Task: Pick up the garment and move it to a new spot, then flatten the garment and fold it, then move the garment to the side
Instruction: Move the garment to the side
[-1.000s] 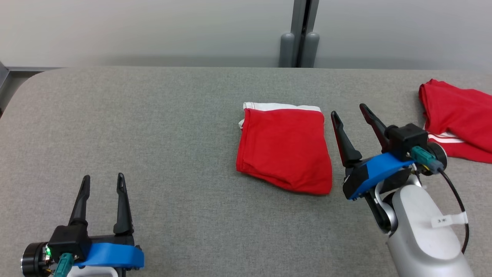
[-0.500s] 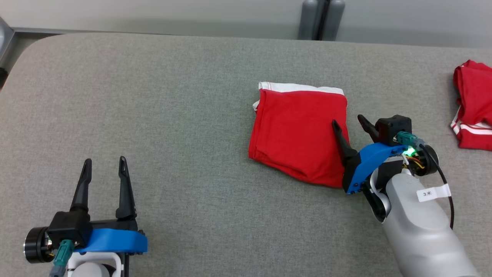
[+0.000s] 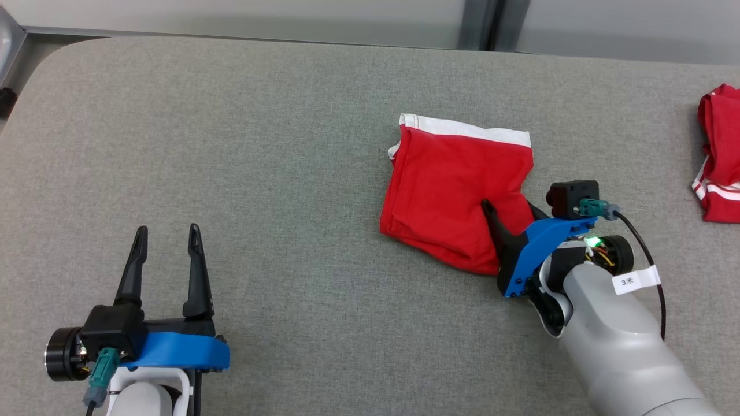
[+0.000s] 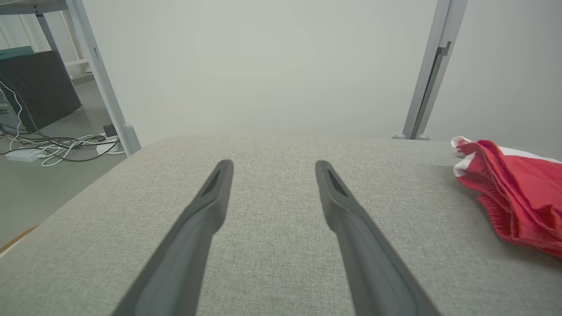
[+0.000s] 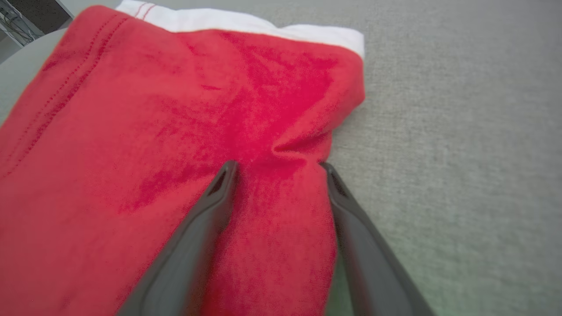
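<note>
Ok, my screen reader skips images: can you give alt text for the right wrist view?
The right claw, open, straddles a puckered edge of the folded red garment, white band at its far end, lying on a grey table.

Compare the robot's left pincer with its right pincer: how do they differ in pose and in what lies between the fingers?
The left pincer has bare table between its fingers; the right pincer straddles the right edge of the folded red garment, with bunched fabric between its fingers. In the head view the left pincer points straight up; the right pincer slants up and left. Both stand open, with long dark fingers.
</note>
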### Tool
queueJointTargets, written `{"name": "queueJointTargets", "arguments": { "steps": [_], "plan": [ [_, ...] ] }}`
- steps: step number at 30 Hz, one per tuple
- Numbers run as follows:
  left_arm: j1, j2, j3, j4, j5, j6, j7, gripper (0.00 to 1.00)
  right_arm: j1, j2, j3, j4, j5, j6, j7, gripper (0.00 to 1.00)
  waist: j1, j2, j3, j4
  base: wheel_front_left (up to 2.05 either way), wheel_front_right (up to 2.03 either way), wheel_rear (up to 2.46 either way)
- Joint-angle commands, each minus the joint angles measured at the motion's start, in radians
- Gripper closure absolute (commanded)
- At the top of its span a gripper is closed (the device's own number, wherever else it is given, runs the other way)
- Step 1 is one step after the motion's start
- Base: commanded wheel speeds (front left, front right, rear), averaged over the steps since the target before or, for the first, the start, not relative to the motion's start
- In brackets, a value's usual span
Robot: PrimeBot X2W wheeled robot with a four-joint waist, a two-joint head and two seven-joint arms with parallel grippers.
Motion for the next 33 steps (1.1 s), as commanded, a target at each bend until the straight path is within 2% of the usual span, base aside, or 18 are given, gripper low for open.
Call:
{"name": "queueJointTargets", "arguments": {
  "steps": [1, 2, 5, 8, 13, 17, 21, 33],
  "plan": [
    [-0.016, 0.0, -0.001, 0.0, 0.001, -0.005, -0.004, 0.0, 0.018, 0.005, 0.038, -0.013, 0.041, 0.001, 0.012, 0.78, 0.0, -0.0001, 0.002, 0.0, 0.0, 0.0, 0.0],
    [-0.016, -0.001, -0.002, 0.001, 0.0, -0.006, -0.004, 0.0, 0.019, 0.004, 0.06, -0.022, 0.067, 0.001, 0.012, 1.0, 0.0, -0.0001, 0.003, -0.002, 0.0, 0.0, 0.0],
    [-0.015, -0.002, -0.003, 0.0, -0.003, -0.005, -0.004, 0.0, 0.006, 0.003, 0.111, -0.025, 0.113, 0.0, 0.003, 1.0, 0.0, -0.0001, 0.007, -0.01, 0.0, 0.0, 0.0],
    [-0.018, -0.003, -0.001, -0.008, -0.005, -0.005, -0.004, 0.0, -0.033, -0.004, 0.141, -0.007, 0.098, 0.0, -0.034, 1.0, 0.0, -0.0001, 0.013, -0.022, 0.0, 0.0, 0.0],
    [-0.032, -0.004, -0.004, -0.047, 0.005, -0.01, -0.004, 0.0, -0.101, -0.077, 0.23, -0.013, 0.024, 0.0, -0.082, 1.0, 0.0, -0.0001, 0.037, -0.055, 0.0, 0.0, 0.0],
    [-0.051, 0.0, -0.006, -0.081, 0.012, -0.014, -0.004, 0.0, -0.172, -0.155, 0.329, -0.047, -0.034, 0.0, -0.097, 1.0, 0.0, -0.0001, 0.068, -0.097, 0.0, 0.0, 0.0],
    [-0.068, 0.005, -0.012, -0.106, 0.021, -0.016, -0.004, 0.0, -0.237, -0.239, 0.394, -0.079, -0.032, 0.0, -0.098, 1.0, 0.0, -0.0001, 0.097, -0.146, 0.0, 0.0, 0.0],
    [-0.089, 0.053, -0.009, -0.198, 0.052, -0.018, -0.004, 0.0, -0.403, -0.489, 0.477, -0.158, 0.086, 0.0, -0.06, 1.0, 0.0, -0.0001, 0.22, -0.316, 0.0, 0.0, 0.0]
  ]
}}
